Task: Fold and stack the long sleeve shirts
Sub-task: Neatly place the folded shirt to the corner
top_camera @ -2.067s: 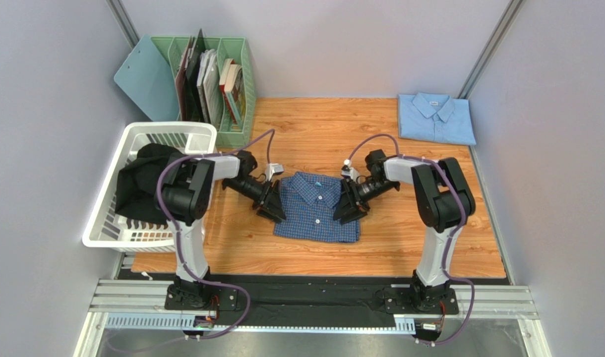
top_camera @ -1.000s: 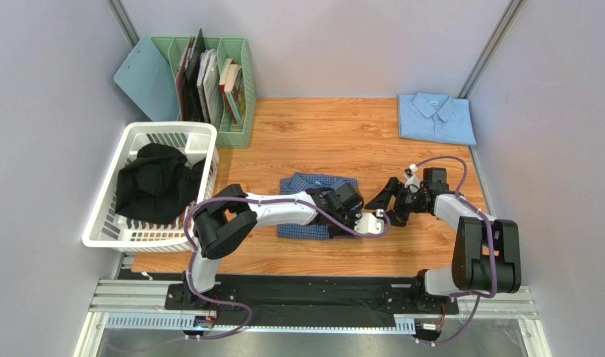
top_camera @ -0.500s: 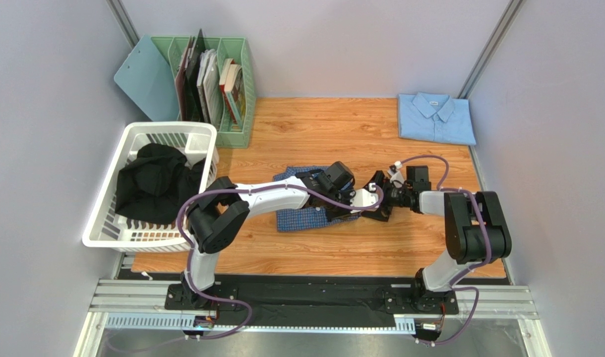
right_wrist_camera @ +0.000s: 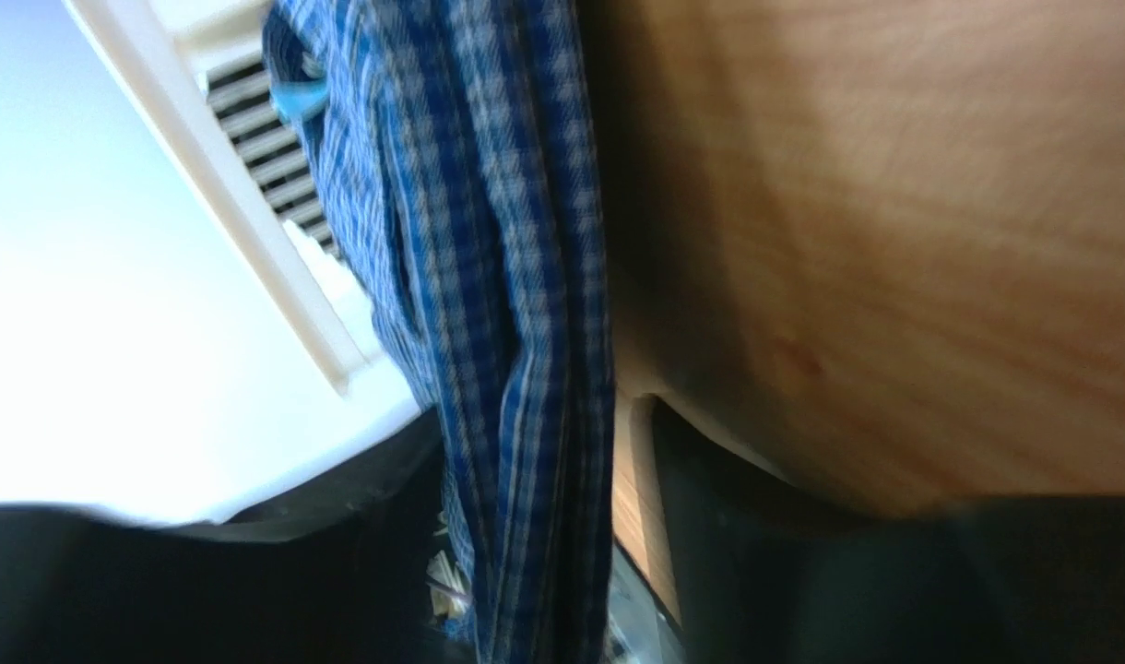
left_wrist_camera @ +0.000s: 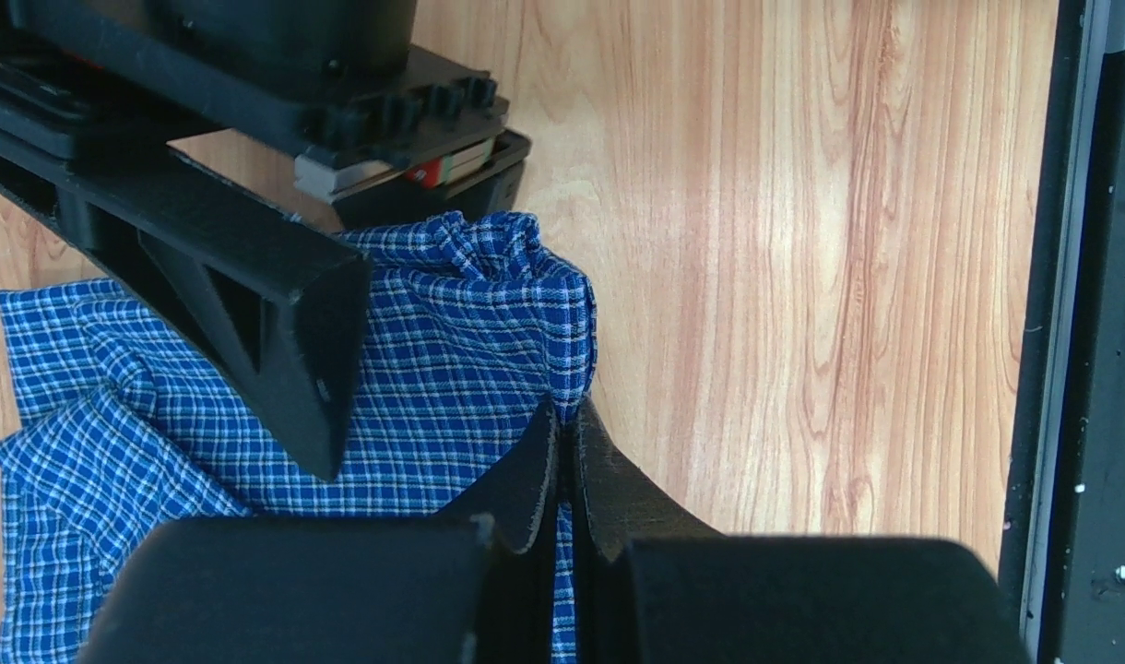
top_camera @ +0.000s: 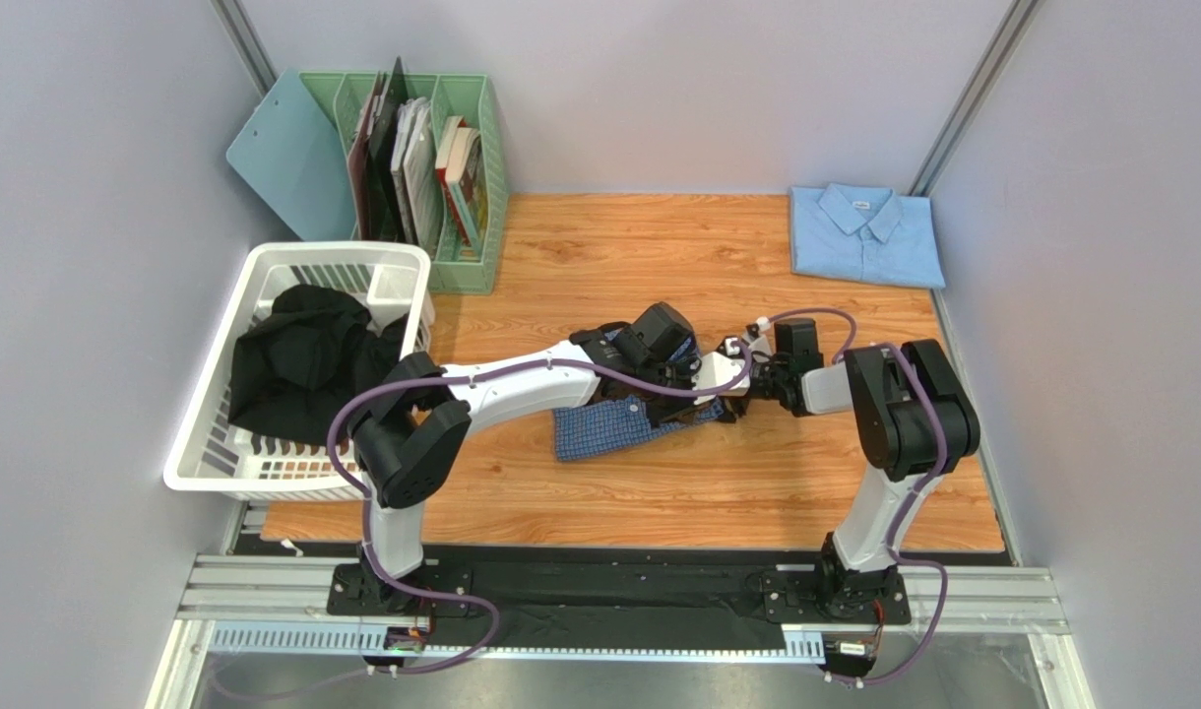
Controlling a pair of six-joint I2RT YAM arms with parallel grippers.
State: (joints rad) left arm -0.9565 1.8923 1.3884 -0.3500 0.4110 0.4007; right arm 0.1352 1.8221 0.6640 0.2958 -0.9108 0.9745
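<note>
Left to right: a white laundry basket (top_camera: 219, 387) is holding a crumpled black garment (top_camera: 305, 364); the green file rack (top_camera: 471, 269) behind it is holding upright books and folders (top_camera: 414, 160); the checked mid-blue shirt (top_camera: 601, 429) is lying bunched mid-table (top_camera: 636, 266); the left gripper (left_wrist_camera: 571, 450) is pinching its right edge, jaws fully closed on cloth; the right gripper (right_wrist_camera: 541, 415) is straddling the same fold, jaws apart; the pale sky-blue shirt (top_camera: 867, 234) is lying folded in the far right corner

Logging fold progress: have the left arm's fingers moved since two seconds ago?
Yes. In the top view the left fingers crossed over the checked shirt, away from the basket, to its opposite edge.
</note>
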